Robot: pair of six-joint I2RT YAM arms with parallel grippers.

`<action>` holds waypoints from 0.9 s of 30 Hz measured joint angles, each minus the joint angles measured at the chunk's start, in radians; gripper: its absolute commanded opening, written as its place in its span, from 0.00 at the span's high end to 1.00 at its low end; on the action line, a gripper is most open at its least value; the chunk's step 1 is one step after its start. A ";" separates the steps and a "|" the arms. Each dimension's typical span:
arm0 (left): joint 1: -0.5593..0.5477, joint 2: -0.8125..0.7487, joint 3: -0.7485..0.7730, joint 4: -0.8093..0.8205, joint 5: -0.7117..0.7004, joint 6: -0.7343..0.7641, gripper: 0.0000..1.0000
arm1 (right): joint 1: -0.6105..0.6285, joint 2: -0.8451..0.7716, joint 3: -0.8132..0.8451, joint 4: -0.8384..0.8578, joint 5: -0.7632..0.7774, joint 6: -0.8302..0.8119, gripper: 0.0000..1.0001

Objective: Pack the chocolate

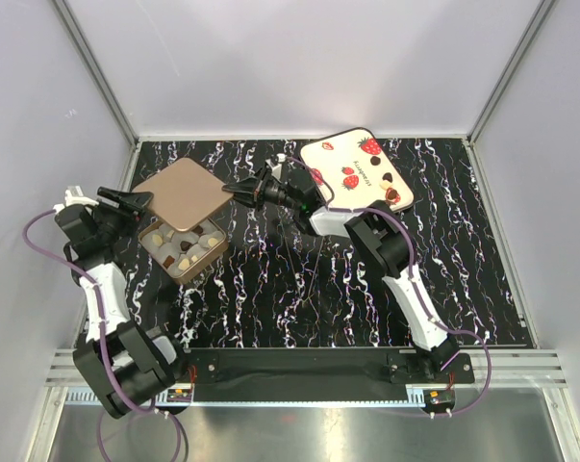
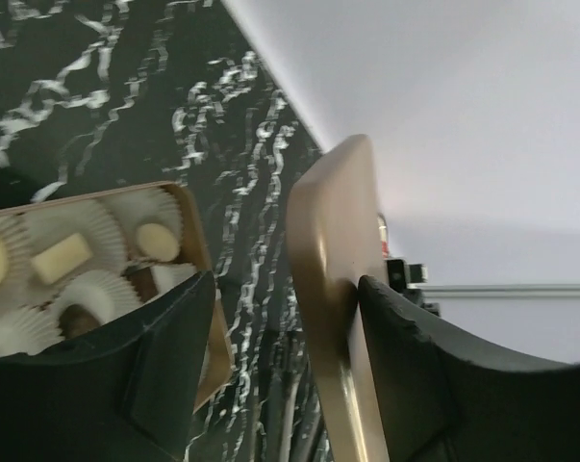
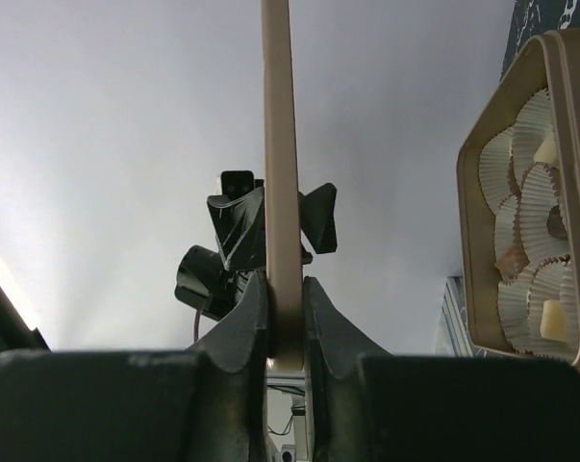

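Two end effectors meet at one flat brown lid (image 1: pixel 179 191) raised over an open chocolate box (image 1: pixel 157 258). Nearest the arm bases, the box lies on the marbled table (image 1: pixel 299 289). Its paper cups hold dark and white chocolate (image 1: pixel 184 248), and the cups in view look filled.

The lid hangs tilted just above the box's far half. At the box's left, the left end effector (image 2: pixel 288 289) is released, with its fingers spread. The lid's edge leans on one finger and stands clear of the other. At the box's far right, the right end effector (image 3: pixel 285 289) is clenched on the lid's opposite edge. It seems to carry the lid alone, probably to close the box with it.

Farther right, well apart from the box, a strawberry-printed tray (image 1: pixel 352 159) bears a few loose pieces, which I judge are not yet packed.
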 measured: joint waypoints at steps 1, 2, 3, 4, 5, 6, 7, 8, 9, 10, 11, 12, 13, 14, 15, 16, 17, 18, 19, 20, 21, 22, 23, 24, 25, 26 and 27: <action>0.011 0.000 0.001 -0.026 -0.005 0.017 0.32 | 0.002 0.006 0.002 0.010 0.000 0.000 1.00; 0.024 0.000 0.001 -0.054 -0.008 0.029 0.31 | 0.006 0.011 0.005 0.015 0.000 0.000 1.00; 0.036 0.000 0.001 -0.080 -0.011 0.042 0.29 | 0.010 0.016 0.005 0.015 0.001 0.000 1.00; 0.053 0.000 0.001 -0.103 -0.013 0.053 0.29 | 0.015 0.021 0.005 0.016 0.002 -0.001 1.00; 0.069 0.000 0.001 -0.123 -0.015 0.063 0.28 | 0.021 0.025 0.005 0.015 0.004 -0.001 1.00; 0.086 0.000 0.001 -0.145 -0.019 0.076 0.28 | 0.027 0.028 0.005 0.014 0.006 -0.002 1.00; 0.101 0.000 0.001 -0.164 -0.023 0.085 0.27 | 0.034 0.030 0.005 0.012 0.010 -0.006 1.00; 0.123 0.000 0.001 -0.185 -0.028 0.097 0.26 | 0.040 0.030 0.005 0.011 0.013 -0.013 1.00; 0.143 0.000 0.002 -0.204 -0.035 0.108 0.25 | 0.045 0.030 0.005 0.010 0.018 -0.018 1.00; 0.160 0.000 0.005 -0.226 -0.042 0.118 0.25 | 0.051 0.030 0.005 0.010 0.025 -0.026 1.00; 0.175 0.000 0.008 -0.246 -0.050 0.129 0.25 | 0.057 0.030 0.005 0.006 0.034 -0.036 1.00; 0.186 0.000 0.012 -0.262 -0.059 0.138 0.25 | 0.061 0.030 0.005 0.002 0.040 -0.043 1.00; 0.195 0.000 0.015 -0.272 -0.067 0.145 0.25 | 0.066 0.030 0.005 -0.005 0.050 -0.053 1.00; 0.199 0.000 0.016 -0.270 -0.074 0.150 0.25 | 0.071 0.030 0.005 -0.011 0.061 -0.069 1.00; 0.201 0.000 0.016 -0.267 -0.078 0.151 0.24 | 0.076 0.030 0.005 -0.015 0.074 -0.084 1.00; 0.201 0.002 0.015 -0.259 -0.080 0.151 0.25 | 0.079 0.030 0.005 -0.019 0.085 -0.095 1.00; 0.201 0.004 0.009 -0.237 -0.080 0.150 0.25 | 0.084 0.030 0.005 -0.022 0.100 -0.109 1.00; 0.201 0.008 0.004 -0.224 -0.079 0.150 0.25 | 0.087 0.030 0.003 -0.024 0.110 -0.116 1.00; 0.201 0.019 0.002 -0.215 -0.078 0.151 0.25 | 0.091 0.030 -0.002 -0.023 0.122 -0.122 1.00; 0.201 0.035 0.003 -0.206 -0.078 0.153 0.25 | 0.095 0.030 -0.009 -0.022 0.134 -0.127 1.00; 0.201 0.056 0.003 -0.201 -0.078 0.158 0.25 | 0.098 0.030 -0.020 -0.022 0.144 -0.132 1.00; 0.201 0.077 0.004 -0.201 -0.078 0.164 0.25 | 0.101 0.030 -0.034 -0.022 0.153 -0.140 1.00; 0.201 0.095 0.004 -0.201 -0.078 0.169 0.25 | 0.104 0.030 -0.047 -0.025 0.161 -0.150 1.00; 0.201 0.110 0.004 -0.201 -0.077 0.174 0.25 | 0.106 0.030 -0.056 -0.031 0.167 -0.157 1.00; 0.201 0.121 0.004 -0.201 -0.076 0.179 0.25 | 0.108 0.030 -0.065 -0.036 0.169 -0.165 1.00; 0.201 0.127 0.004 -0.201 -0.074 0.182 0.25 | 0.109 0.032 -0.071 -0.038 0.172 -0.172 1.00; 0.201 0.131 0.005 -0.201 -0.072 0.186 0.25 | 0.111 0.037 -0.073 -0.037 0.177 -0.175 1.00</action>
